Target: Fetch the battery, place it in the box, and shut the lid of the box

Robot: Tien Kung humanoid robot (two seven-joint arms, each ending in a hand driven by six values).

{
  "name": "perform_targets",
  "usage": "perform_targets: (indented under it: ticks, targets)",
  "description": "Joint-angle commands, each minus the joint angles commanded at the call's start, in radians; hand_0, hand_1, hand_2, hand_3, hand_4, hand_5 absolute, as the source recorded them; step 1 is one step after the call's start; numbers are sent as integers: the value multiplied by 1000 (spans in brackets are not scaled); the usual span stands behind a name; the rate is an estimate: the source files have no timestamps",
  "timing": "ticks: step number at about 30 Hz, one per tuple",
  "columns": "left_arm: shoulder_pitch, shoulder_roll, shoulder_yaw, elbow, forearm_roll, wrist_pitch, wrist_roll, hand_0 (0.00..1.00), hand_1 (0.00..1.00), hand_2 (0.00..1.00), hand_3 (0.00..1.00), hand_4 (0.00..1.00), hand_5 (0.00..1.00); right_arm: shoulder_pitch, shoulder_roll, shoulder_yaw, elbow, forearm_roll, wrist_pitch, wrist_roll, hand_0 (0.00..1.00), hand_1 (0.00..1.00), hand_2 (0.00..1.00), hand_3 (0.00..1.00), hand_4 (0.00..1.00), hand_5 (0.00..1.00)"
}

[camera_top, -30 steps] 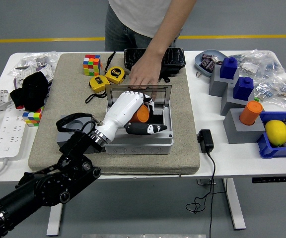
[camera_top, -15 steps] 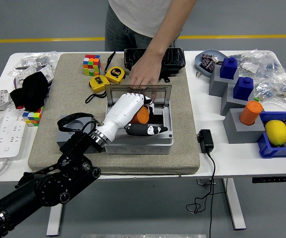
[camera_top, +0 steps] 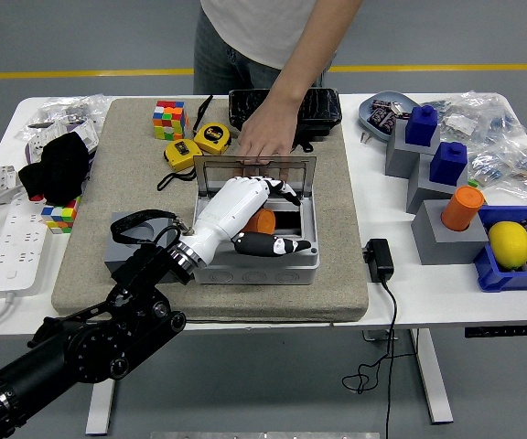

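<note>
One hand works here: the left hand [camera_top: 250,215], white-shelled with black fingertips, reaches into the grey plastic junction box [camera_top: 256,240]. Its fingers appear loosely spread over the orange cylindrical battery [camera_top: 263,222], which lies directly beneath the palm inside the box; a firm grip is not evident. Beyond the hand, a person's hand [camera_top: 265,137] steadies the upright transparent hinged lid [camera_top: 255,170]. Recommended procedure: release fully, lift the fingers straight up clear of the box walls, then reach behind the lid.
</note>
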Motion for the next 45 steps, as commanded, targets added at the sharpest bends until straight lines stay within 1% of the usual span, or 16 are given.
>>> perform_targets:
  ticks: [4,10,14,19,20,24,27,31,32,34,36,37,38,43,44,45]
  targets:
    - [5,4,1,-21,17,3,5,317,597,573,544,998,551,-3,0,2,0,-2,0,-1,877,838,783,827,998,998]
    - [16,20,6,-93,78,18,16,320,591,571,545,998,556,-3,0,1,0,2,0,0,877,838,783,827,998,998]
    - [18,26,6,-138,93,22,17,321,592,571,546,998,560,-3,1,2,0,3,0,1,877,838,783,827,998,998]
    - [20,34,8,-189,103,29,14,321,592,571,546,998,560,-2,1,4,0,4,0,1,877,838,783,827,998,998]
    - [23,36,6,-198,102,32,12,317,581,560,546,998,574,-3,2,5,0,3,0,1,876,838,782,827,998,998]
    - [34,47,1,-238,101,38,10,317,581,560,546,998,574,-4,3,7,0,2,0,1,876,838,782,827,998,998]
    - [43,61,-7,-292,97,55,4,310,566,553,544,998,583,-5,4,9,0,2,-1,1,876,838,782,827,998,998]
    - [35,68,-34,-348,86,80,-4,310,566,553,544,998,583,-4,4,8,0,3,-1,1,876,838,782,827,998,998]
    - [30,69,-46,-360,90,82,-1,316,576,555,544,998,626,-3,4,8,0,4,0,2,876,838,781,827,998,998]
    - [17,70,-67,-366,99,86,5,316,576,555,544,998,626,-2,4,6,0,6,0,2,876,838,781,827,998,998]
    - [5,71,-81,-360,107,83,11,316,576,555,544,998,626,-1,4,6,0,6,0,2,876,838,781,827,998,998]
    - [-5,73,-93,-350,120,76,23,316,576,555,544,998,626,0,4,5,0,7,0,2,876,838,781,827,998,998]
    - [-14,74,-104,-341,133,67,36,408,681,654,621,998,783,0,4,5,0,6,0,2,876,837,782,827,998,998]
    - [-57,87,-138,-294,207,-22,135,408,681,654,621,998,783,0,4,9,0,2,0,1,876,837,782,827,998,998]
    - [-66,89,-143,-285,225,-46,158,702,902,832,792,998,998,0,4,11,0,0,0,0,875,837,781,827,998,998]
    - [-77,91,-150,-276,245,-70,182,702,902,832,792,998,998,0,3,9,0,0,0,0,875,837,781,827,998,998]
